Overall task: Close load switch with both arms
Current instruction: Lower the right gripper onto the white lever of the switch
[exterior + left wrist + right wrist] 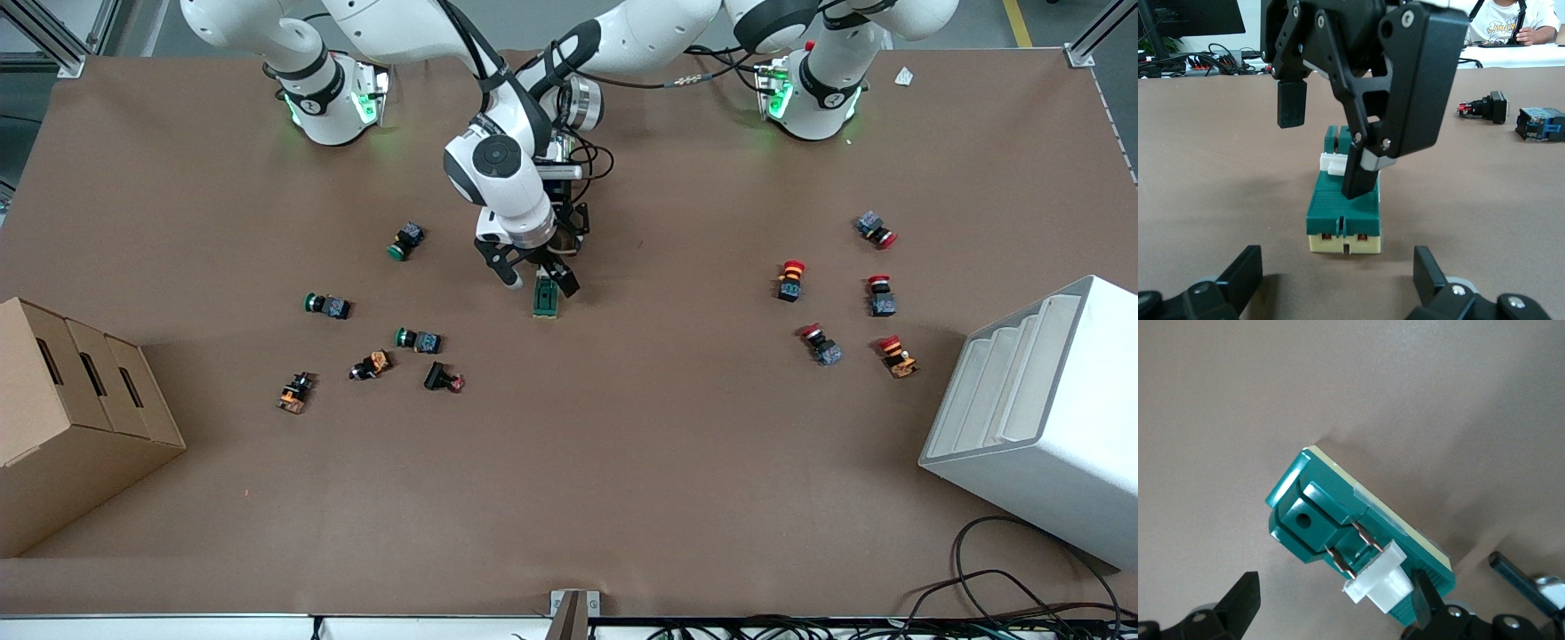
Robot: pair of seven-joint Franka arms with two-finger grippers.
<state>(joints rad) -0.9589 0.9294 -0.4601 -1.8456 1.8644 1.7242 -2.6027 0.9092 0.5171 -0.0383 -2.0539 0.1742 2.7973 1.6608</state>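
- Looking at the front view, you find the load switch (545, 298) lying on the brown table (622, 462) a little above the middle of the frame, just under the two grippers.
- Your right gripper (539, 277) comes from the arm with its base at the upper left of the frame. It is low over the switch with its fingers spread apart and nothing clamped between them.
- In the left wrist view, one finger (1363, 175) of this right gripper touches the green top of the load switch (1343, 203), just beside the white lever (1335, 163). The other finger (1292, 104) hangs in the air, apart from the switch.
- In the right wrist view, the load switch (1358, 540) lies between the two fingertips (1238, 600), with the white lever (1381, 581) close to one of them.
- Your left gripper (1338, 277) comes from the arm with its base at the upper right of the front view. Its fingers are also released and wide, and they stand on both sides of the cream end of the switch without touching it.
- Green-capped push buttons (416, 340) lie at the middle left of the front view, and red-capped push buttons (789, 280) at the middle right.
- You see a cardboard box (71, 418) at the lower left edge and a white rack (1040, 418) at the lower right.
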